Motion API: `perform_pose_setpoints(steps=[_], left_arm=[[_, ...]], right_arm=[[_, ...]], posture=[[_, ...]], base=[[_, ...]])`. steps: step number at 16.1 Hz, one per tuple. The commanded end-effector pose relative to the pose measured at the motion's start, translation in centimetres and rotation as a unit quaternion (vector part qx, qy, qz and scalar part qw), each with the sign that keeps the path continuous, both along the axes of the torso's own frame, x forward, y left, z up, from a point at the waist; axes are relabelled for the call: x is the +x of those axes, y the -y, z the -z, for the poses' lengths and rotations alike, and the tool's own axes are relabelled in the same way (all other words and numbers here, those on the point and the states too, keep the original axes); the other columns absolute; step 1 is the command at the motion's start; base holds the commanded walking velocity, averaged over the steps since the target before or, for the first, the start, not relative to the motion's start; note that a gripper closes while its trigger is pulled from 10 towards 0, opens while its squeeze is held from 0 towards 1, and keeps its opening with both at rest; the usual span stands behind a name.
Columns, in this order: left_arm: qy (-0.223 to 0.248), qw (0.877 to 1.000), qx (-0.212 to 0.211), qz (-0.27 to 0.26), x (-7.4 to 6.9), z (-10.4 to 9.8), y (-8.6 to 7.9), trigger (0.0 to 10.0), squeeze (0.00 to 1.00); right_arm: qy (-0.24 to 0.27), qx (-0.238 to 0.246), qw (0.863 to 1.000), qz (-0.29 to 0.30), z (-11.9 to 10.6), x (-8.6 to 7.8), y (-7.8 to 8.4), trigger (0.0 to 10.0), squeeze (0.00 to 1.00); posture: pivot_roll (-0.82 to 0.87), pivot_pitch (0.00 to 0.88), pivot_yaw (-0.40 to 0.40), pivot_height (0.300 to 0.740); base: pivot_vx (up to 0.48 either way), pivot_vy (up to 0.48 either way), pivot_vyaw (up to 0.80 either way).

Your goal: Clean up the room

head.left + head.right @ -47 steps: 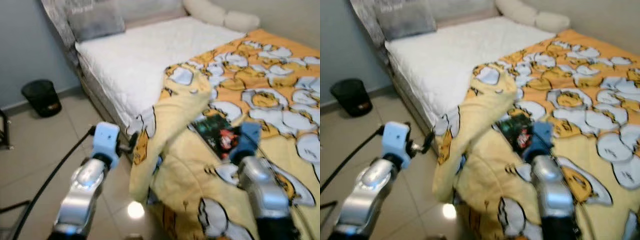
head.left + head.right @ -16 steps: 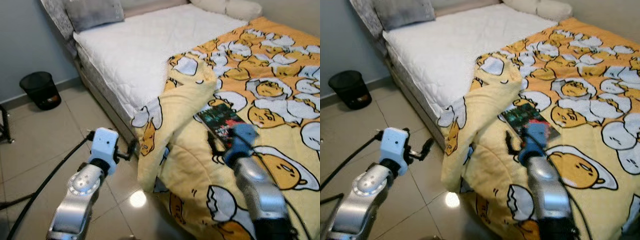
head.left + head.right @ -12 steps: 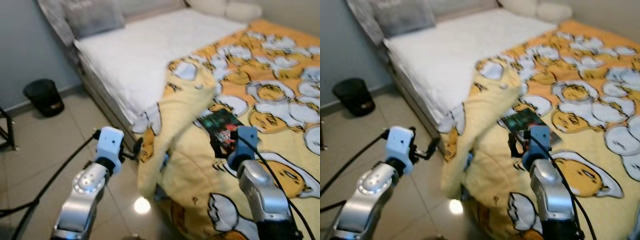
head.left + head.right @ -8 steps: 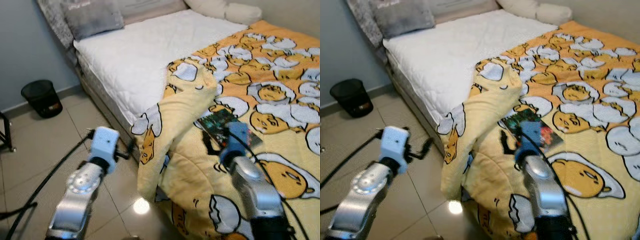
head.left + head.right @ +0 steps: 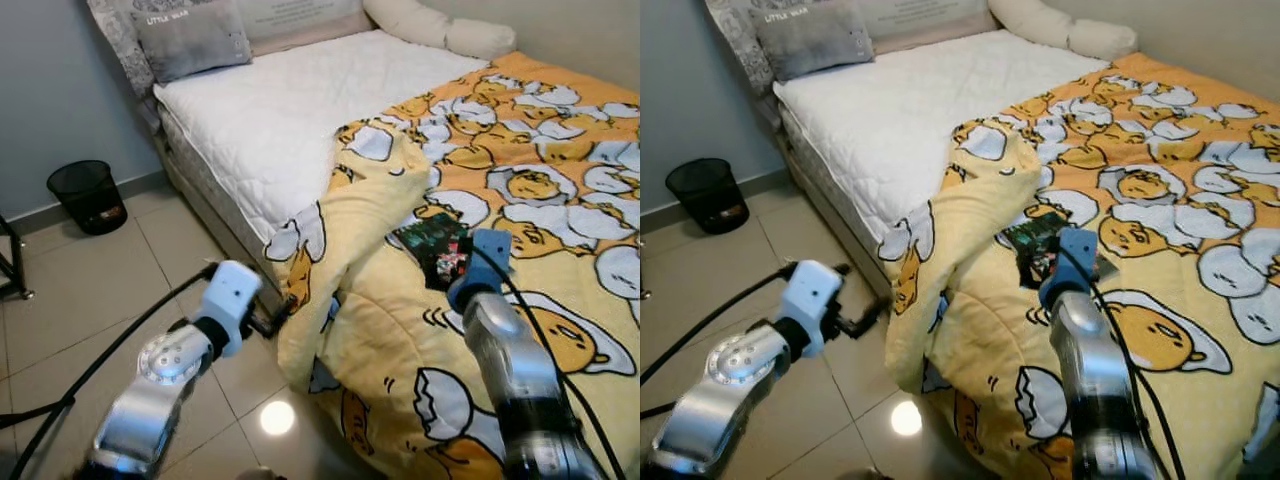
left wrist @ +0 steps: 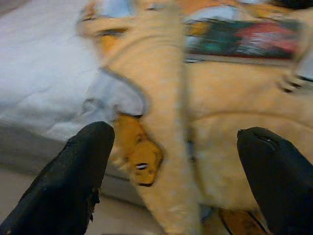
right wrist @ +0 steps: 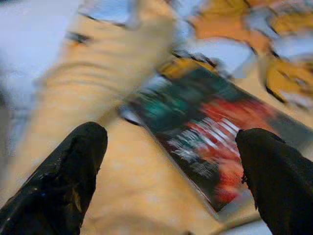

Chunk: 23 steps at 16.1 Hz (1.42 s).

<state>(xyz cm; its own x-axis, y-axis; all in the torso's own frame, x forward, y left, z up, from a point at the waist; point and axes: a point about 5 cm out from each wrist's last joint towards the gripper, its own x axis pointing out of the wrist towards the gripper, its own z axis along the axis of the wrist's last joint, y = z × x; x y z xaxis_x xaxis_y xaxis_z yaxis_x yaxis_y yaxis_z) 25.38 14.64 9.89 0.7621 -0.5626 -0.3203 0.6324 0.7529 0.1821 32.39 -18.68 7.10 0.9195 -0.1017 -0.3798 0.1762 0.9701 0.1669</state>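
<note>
Right gripper [image 7: 171,161], fingers wide apart, hovered over dark book [image 5: 433,245] on yellow blanket [image 5: 400,340]; left gripper [image 6: 171,161] likewise spread wide beside blanket's folded edge.

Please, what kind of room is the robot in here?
Most likely a bedroom: a bed with a white mattress and a grey pillow, a yellow egg-pattern blanket partly folded back, and a small black bin on the tiled floor.

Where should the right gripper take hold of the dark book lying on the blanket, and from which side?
The book lies flat on the soft yellow blanket. Judging by that pose, pinch a free edge near a corner, coming from above with the open right gripper.
</note>
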Motion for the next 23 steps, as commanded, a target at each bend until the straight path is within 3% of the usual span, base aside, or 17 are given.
perform_pose_setpoints(steps=[1, 2, 3, 4, 8, 13, 17, 23], left_arm=[[-0.001, 0.999, -0.001, 0.034, 0.1, -0.4, 0.5, 10.0, 0.52], [-0.007, 0.993, -0.016, 0.119, -0.5, -1.5, 1.2, 10.0, 0.52], [-0.012, 0.99, -0.019, 0.137, -0.8, -1.6, 1.3, 10.0, 0.53], [-0.019, 0.985, -0.014, 0.169, -1.3, -1.9, 1.5, 10.0, 0.52], [-0.039, 0.98, 0.001, 0.196, -2.0, -1.9, 1.0, 10.0, 0.52], [-0.052, 0.981, 0.006, 0.185, -2.9, -2.3, -0.3, 10.0, 0.52], [-0.057, 0.984, 0.017, 0.17, -3.4, -2.9, -1.5, 10.0, 0.52], [-0.058, 0.984, 0.011, 0.17, -3.5, -2.9, -1.1, 10.0, 0.52]], right_arm=[[-0.015, 0.025, 0.999, 0.028, 0.4, 0.2, 0.6, 10.0, 1.0], [-0.039, 0.103, 0.992, 0.063, 0.9, 1.4, 1.3, 10.0, 1.0], [-0.042, 0.117, 0.99, 0.072, 1.0, 1.6, 1.4, 10.0, 1.0], [-0.054, 0.148, 0.984, 0.087, 1.3, 1.8, 1.7, 10.0, 0.0], [-0.07, 0.222, 0.965, 0.122, 1.9, 1.9, 2.3, 10.0, 0.0], [-0.057, 0.271, 0.947, 0.162, 2.2, 1.7, 3.0, 10.0, 0.0], [-0.051, 0.26, 0.947, 0.184, 2.3, 1.5, 3.6, 10.0, 0.0], [-0.045, 0.22, 0.956, 0.187, 2.0, 1.6, 4.2, 10.0, 0.0]], posture=[[0.03, 0.0, 0.041, 0.74], [0.04, 0.0, 0.051, 0.74], [0.04, 0.0, 0.053, 0.74], [0.06, 0.0, 0.058, 0.74], [0.1, 0.0, 0.059, 0.74], [0.13, 0.0, 0.075, 0.74], [0.16, 0.0, 0.078, 0.74], [0.16, 0.0, 0.077, 0.74]], base=[[0.0, 0.0, 0.0], [0.0, 0.0, 0.0], [0.0, 0.0, 0.0], [0.0, 0.0, 0.0], [0.0, 0.0, 0.0], [0.0, 0.0, 0.0], [0.0, 0.0, 0.0], [0.0, 0.0, 0.0]])
